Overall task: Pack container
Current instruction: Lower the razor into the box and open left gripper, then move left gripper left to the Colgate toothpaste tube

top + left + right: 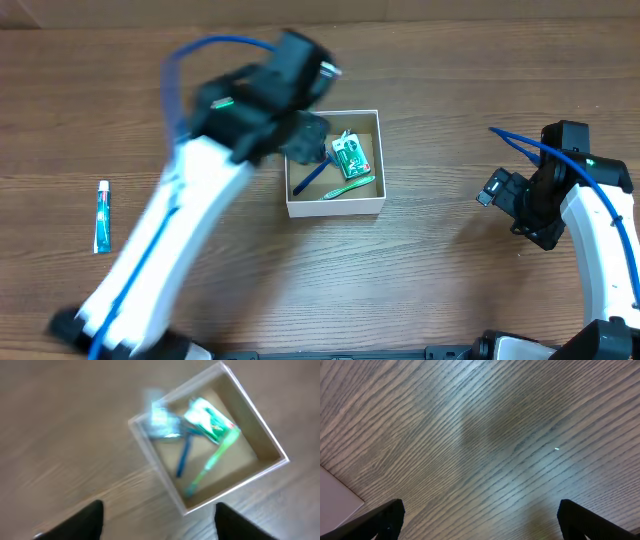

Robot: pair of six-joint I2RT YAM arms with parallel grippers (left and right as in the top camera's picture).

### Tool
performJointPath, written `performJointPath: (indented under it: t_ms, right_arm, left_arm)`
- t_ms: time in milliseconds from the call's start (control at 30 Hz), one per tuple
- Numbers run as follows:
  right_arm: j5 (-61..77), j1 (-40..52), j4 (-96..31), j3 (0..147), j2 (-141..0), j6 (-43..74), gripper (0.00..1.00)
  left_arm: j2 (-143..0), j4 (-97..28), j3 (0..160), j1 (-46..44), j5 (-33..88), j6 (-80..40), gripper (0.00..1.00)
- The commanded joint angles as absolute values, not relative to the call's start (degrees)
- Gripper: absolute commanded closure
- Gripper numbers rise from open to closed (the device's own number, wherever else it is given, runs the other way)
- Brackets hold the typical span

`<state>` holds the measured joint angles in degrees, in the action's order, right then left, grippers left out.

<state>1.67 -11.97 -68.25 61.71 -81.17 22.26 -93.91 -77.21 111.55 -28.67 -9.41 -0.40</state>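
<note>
The container [335,208] sits mid-desk, holding a green packet [351,155], a green brush [348,188] and a blue razor [312,177], with a tube [102,216] unpacked far left, while the left fingers [89,521] and right fingers [382,519] are spread wide and empty.

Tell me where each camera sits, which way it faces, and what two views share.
Overhead: above the table, looking straight down; both arms show, left gripper by the container, right gripper aside.
Left wrist: looks down at the container; its two fingertips show.
Right wrist: looks down at the wood tabletop; its fingertips show.
Shared: overhead and left wrist both show the container.
</note>
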Motion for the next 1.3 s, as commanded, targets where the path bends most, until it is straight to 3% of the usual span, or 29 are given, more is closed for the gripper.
performJointPath:
  t_ms: [0, 267, 467, 600, 900, 1267]
  right_arm:
    - [1.63, -12.08, -67.96, 62.70, -80.82, 22.02, 0.00]
    - [1.65, -12.08, -67.83, 62.70, -80.82, 22.04, 0.00]
    - [1.67, -12.08, -67.83, 62.70, -80.82, 22.04, 0.00]
    - [1.67, -12.08, -67.81, 62.70, -80.82, 22.04, 0.00]
    - [1.67, -12.08, -67.83, 62.70, -80.82, 22.04, 0.00]
    - [1.63, -12.08, -67.79, 62.70, -80.82, 22.04, 0.00]
  left_arm:
    - [-89.52, -81.21, 111.85, -18.06, -13.98, -8.01, 0.27]
    - [-89.73, -80.40, 102.65, 8.19, -8.27, -12.47, 0.21]
    - [-90.15, -69.63, 85.36, 22.24, -5.93, -12.51, 0.13]
    - [-91.70, -60.62, 73.67, 29.58, -5.45, -12.51, 0.02]
    - [-99.37, -46.70, 67.66, 34.13, -1.58, -9.89, 0.00]
    - [-108.42, -40.01, 67.66, 33.74, -0.23, -1.67, 0.04]
